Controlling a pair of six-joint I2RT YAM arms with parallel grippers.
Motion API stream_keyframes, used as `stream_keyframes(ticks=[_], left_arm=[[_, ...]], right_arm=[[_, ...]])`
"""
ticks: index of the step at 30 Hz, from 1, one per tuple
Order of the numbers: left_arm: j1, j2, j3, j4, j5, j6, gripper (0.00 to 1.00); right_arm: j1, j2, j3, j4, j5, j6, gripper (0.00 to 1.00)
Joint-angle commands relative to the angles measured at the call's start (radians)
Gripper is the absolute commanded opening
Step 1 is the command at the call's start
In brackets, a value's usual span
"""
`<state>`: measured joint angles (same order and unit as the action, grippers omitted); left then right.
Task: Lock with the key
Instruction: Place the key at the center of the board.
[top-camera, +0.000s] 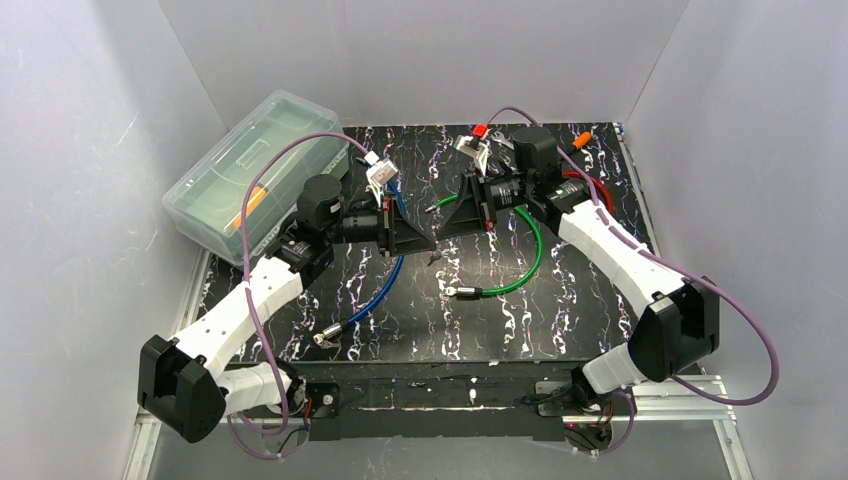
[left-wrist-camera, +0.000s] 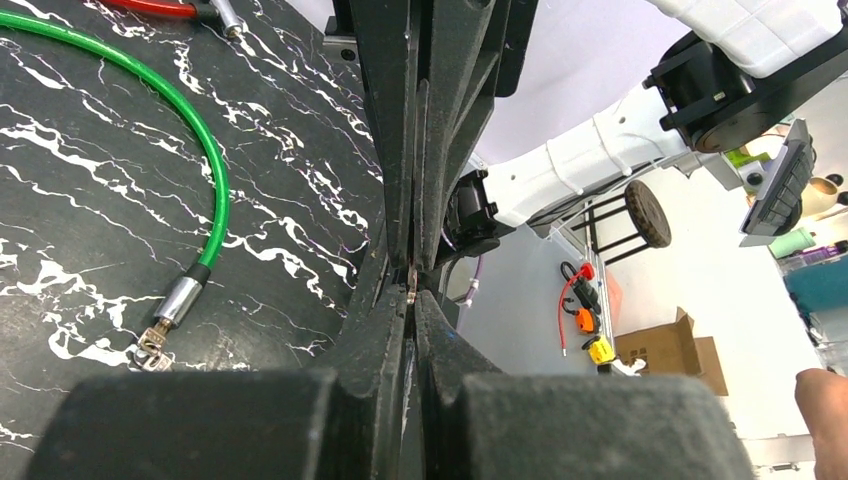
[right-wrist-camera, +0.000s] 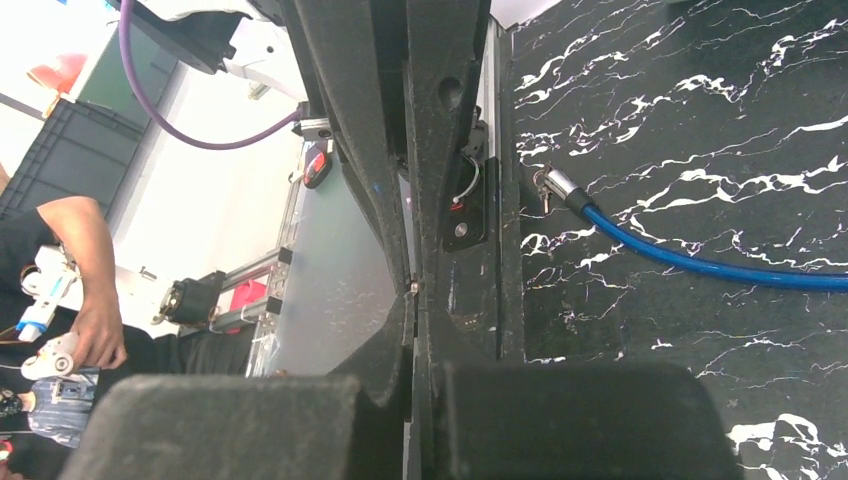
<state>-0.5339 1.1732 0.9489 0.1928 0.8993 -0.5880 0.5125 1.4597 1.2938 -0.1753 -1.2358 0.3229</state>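
My left gripper and right gripper meet tip to tip above the middle of the black marbled table. Both are shut on a small flat metal key, pinched where the tips touch; it also shows in the right wrist view. Most of the key is hidden between the fingers. A green cable lock lies below the grippers, its metal end on the table. A blue cable lock lies to the left and shows in the right wrist view.
A clear plastic box stands at the back left. A red cable lies under the right arm. An orange piece lies along the back. White walls enclose the table.
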Motion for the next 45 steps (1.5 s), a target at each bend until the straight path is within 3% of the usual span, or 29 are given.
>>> stream_keyframes(ticks=[1, 4, 6, 9, 12, 15, 17, 22, 27, 45], left_arm=[[0.004, -0.015, 0.020, 0.018, -0.004, 0.000, 0.06], [0.012, -0.021, 0.017, -0.015, -0.014, 0.009, 0.45], [0.019, -0.032, 0.021, -0.062, -0.032, 0.036, 0.64], [0.026, -0.039, 0.069, -0.246, -0.091, 0.145, 0.97], [0.030, -0.039, 0.117, -0.391, -0.154, 0.241, 0.98], [0.032, -0.039, 0.154, -0.504, -0.214, 0.304, 0.98], [0.032, -0.029, 0.187, -0.578, -0.253, 0.335, 0.98], [0.034, 0.008, 0.265, -0.738, -0.363, 0.382, 0.98], [0.036, -0.019, 0.249, -0.743, -0.409, 0.402, 0.98], [0.044, -0.037, 0.227, -0.710, -0.406, 0.384, 0.98]], right_arm=[[0.002, 0.004, 0.037, 0.006, 0.005, 0.010, 0.01], [-0.046, 0.005, 0.051, -0.015, 0.022, 0.007, 0.01], [-0.118, 0.010, 0.059, -0.034, 0.020, 0.002, 0.01], [-0.259, 0.026, 0.071, -0.090, 0.011, -0.034, 0.01], [-0.441, 0.082, 0.140, -0.325, 0.052, -0.244, 0.01], [-0.567, 0.183, 0.311, -0.678, 0.221, -0.574, 0.01], [-0.629, 0.239, 0.360, -0.766, 0.357, -0.651, 0.01], [-0.751, 0.271, 0.340, -0.630, 0.678, -0.667, 0.01], [-0.779, 0.299, 0.303, -0.512, 0.870, -0.715, 0.01], [-0.774, 0.569, 0.382, -0.356, 0.927, -0.628, 0.01]])
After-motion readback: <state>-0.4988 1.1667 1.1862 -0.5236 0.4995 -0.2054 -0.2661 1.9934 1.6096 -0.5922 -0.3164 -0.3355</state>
